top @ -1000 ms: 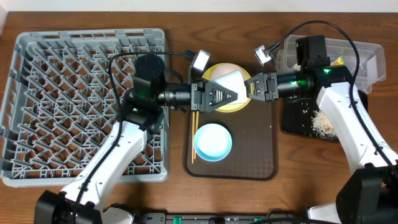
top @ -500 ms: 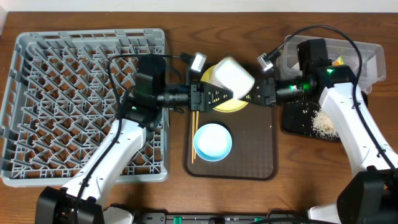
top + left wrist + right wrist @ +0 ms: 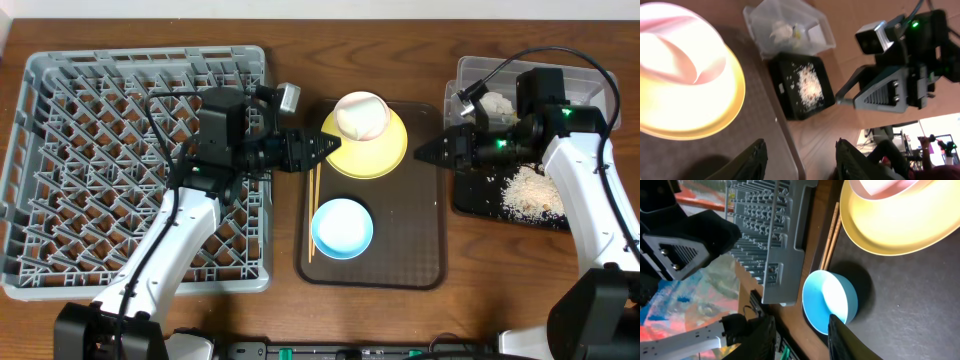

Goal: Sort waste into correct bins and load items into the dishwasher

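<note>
Pinkish-white bowl [image 3: 360, 115] is sitting on the yellow plate [image 3: 385, 160] at the far end of the brown serving tray [image 3: 400, 250]. Whether it is lying level or tipped, the views are not showing clearly. On the near left part of that tray the light blue bowl [image 3: 341, 227] is resting, with the chopsticks [image 3: 312, 200] lying along the tray's left edge.

At the tray's left edge, beside the plate, the left gripper [image 3: 330, 146] is hovering with jaws part open, carrying nothing. At the tray's right edge the right gripper [image 3: 420, 155] is hovering, likewise part open and empty. Neither is touching a dish.

Right of the tray, rice scraps [image 3: 527, 190] are lying in the black tray [image 3: 468, 200] and a tissue [image 3: 495, 104] in the clear tub [image 3: 595, 85]. The wrapper is showing in the tub too.

Judgement: waste sorting is looking mostly done and loading is the step in hand, since the dish rack [image 3: 60, 120], left of the tray, is holding no dishes in view. The bowl is still needing to be lifted clear of the plate and carried left to the rack. The plate is waiting on that.
</note>
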### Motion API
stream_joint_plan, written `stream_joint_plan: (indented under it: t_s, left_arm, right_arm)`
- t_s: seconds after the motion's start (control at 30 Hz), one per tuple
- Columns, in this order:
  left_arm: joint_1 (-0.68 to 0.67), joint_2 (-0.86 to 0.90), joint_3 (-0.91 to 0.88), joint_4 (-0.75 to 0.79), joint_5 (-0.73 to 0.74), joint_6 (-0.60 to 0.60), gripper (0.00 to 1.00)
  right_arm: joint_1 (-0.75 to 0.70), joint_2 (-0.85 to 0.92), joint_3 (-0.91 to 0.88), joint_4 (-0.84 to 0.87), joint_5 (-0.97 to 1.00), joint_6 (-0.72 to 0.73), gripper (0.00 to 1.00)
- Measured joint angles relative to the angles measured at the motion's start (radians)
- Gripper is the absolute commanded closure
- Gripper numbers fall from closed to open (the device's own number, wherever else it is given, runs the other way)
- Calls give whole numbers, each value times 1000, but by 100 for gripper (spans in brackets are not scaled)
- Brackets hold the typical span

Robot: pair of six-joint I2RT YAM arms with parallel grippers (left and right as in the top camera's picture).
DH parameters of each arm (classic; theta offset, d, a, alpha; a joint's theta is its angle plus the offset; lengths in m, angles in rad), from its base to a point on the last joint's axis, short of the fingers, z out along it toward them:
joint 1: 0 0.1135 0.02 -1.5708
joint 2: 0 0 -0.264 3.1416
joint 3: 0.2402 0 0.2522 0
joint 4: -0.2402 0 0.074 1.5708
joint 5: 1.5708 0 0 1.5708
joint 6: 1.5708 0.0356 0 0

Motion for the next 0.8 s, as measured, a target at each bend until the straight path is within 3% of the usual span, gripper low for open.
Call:
stream_joint_plan:
  t_s: [0.47, 0.8]
  left_arm:
    - [-1, -11, 0, -231, -158, 113, 45]
    - [-1, -166, 1, -402, -381, 171, 42]
  right_arm:
    - [23, 0, 0, -27, 166, -26, 57]
    - [156, 0, 0, 57, 370, -18, 52]
